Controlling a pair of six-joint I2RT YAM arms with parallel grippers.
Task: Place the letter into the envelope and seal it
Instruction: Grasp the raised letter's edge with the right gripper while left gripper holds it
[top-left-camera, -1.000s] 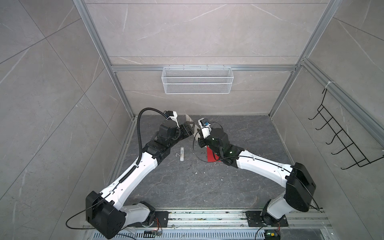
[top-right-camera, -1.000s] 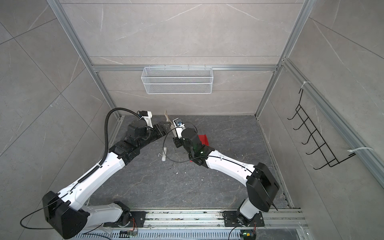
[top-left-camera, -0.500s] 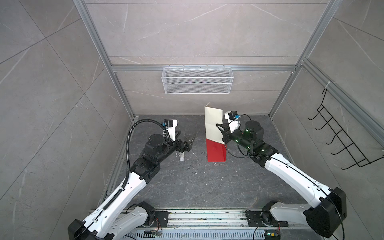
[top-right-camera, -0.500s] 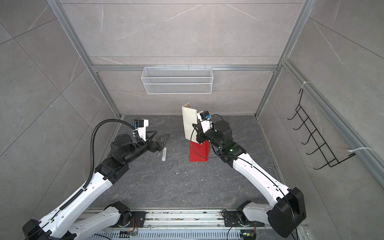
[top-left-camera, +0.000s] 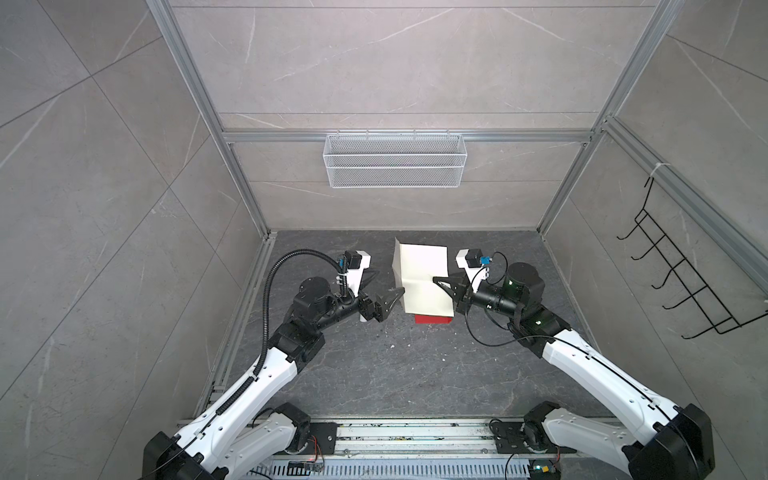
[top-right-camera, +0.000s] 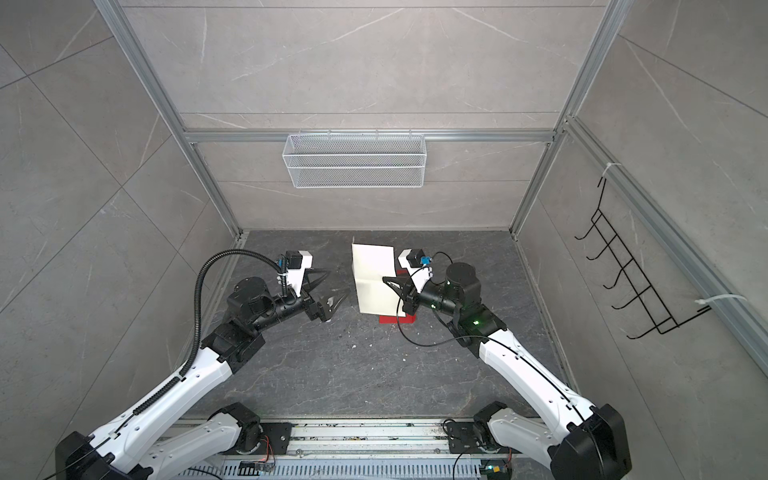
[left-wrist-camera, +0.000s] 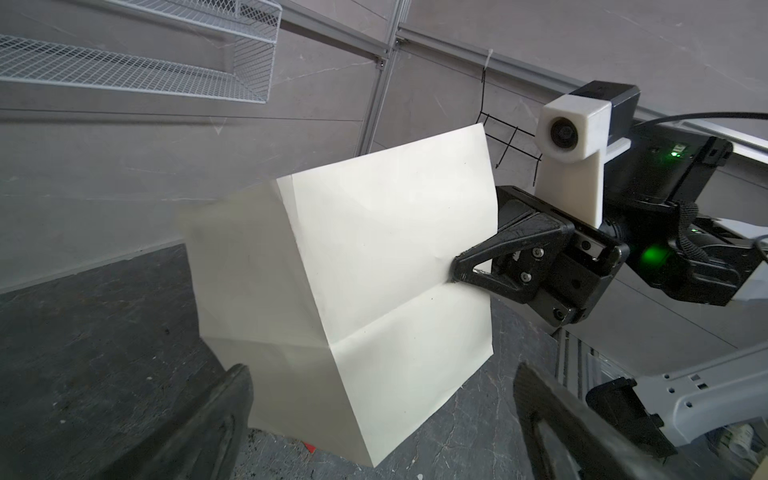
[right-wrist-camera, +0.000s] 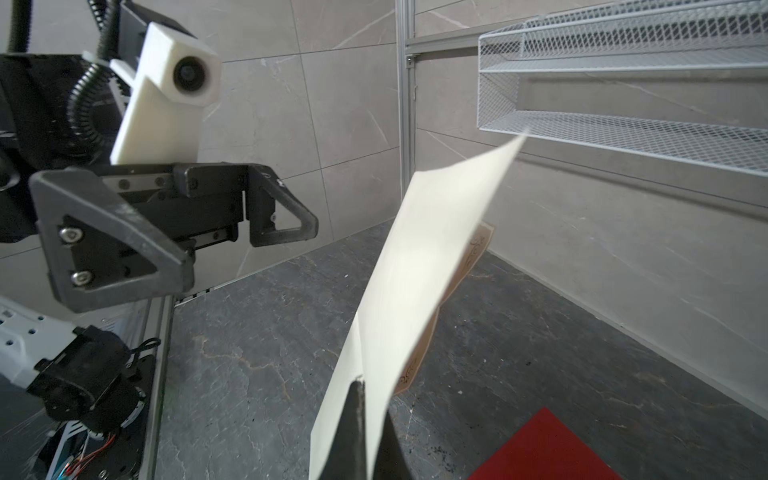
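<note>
The right end effector (top-left-camera: 437, 281), fully closed, pinches the right edge of the creased, cream-backed tan paper letter (top-left-camera: 419, 270), held upright in the air. The left end effector (top-left-camera: 390, 281), spread wide and empty, stands just beside its left edge. The bright red paper envelope (top-left-camera: 432, 331) lies on the dark grey table (top-left-camera: 374, 374) below the sheet, mostly hidden by it.

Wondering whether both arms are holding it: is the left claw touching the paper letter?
Apart. The right wrist view shows bare wall between the open left claw and the letter.

creased letter (top-left-camera: 422, 282) upright, red envelope (top-left-camera: 432, 331) flat
</note>
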